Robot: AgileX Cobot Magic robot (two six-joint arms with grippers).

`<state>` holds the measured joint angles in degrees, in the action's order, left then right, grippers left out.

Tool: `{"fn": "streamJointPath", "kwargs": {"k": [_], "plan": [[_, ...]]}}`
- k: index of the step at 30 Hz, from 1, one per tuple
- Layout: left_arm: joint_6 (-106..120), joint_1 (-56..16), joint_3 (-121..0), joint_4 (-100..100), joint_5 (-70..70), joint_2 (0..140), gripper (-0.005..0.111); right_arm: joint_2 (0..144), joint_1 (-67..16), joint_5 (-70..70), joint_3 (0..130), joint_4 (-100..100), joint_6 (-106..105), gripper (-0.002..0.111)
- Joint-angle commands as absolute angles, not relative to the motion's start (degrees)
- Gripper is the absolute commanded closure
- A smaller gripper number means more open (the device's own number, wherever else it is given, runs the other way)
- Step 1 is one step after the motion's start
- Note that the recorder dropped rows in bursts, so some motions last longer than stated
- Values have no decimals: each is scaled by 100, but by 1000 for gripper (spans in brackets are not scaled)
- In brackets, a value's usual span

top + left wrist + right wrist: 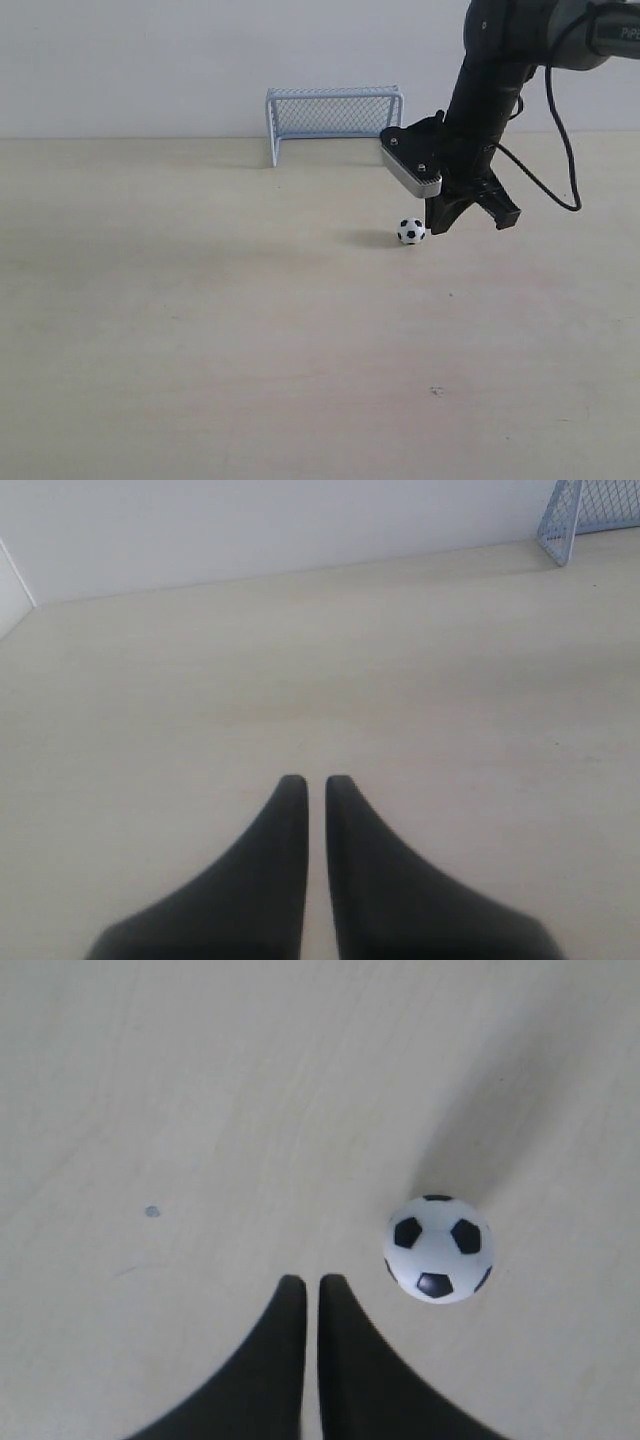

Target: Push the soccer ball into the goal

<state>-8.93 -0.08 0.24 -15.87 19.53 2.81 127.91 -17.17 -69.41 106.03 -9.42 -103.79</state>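
The soccer ball [411,231], white with black patches, rests on the pale wooden table, several ball-widths in front of the goal [333,115]. The goal is pale blue-grey with mesh netting and stands at the back by the wall, its mouth facing forward. My right gripper [438,226] points down just right of the ball, close beside it. In the right wrist view the ball [438,1248] lies just off to one side of the shut, empty right gripper [305,1280]. My left gripper [315,780] is shut and empty over bare table, with a corner of the goal [590,515] far ahead.
A white wall [150,60] runs behind the table's back edge. A small dark speck [436,390] marks the tabletop near the front. The right arm's black cable [560,150] loops out to the right of the wrist.
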Motion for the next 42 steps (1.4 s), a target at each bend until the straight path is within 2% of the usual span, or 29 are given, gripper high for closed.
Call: {"fn": "streamJointPath", "kwargs": {"k": [1,42], "plan": [[-947,-53,0,-1589,1933,312,100,12902,-1711,-6996,10625,-706,-10240,108],[-947,-53,0,-1589,1933,312,100,13208,-1711,-6996,10625,-834,-10210,108]]}}
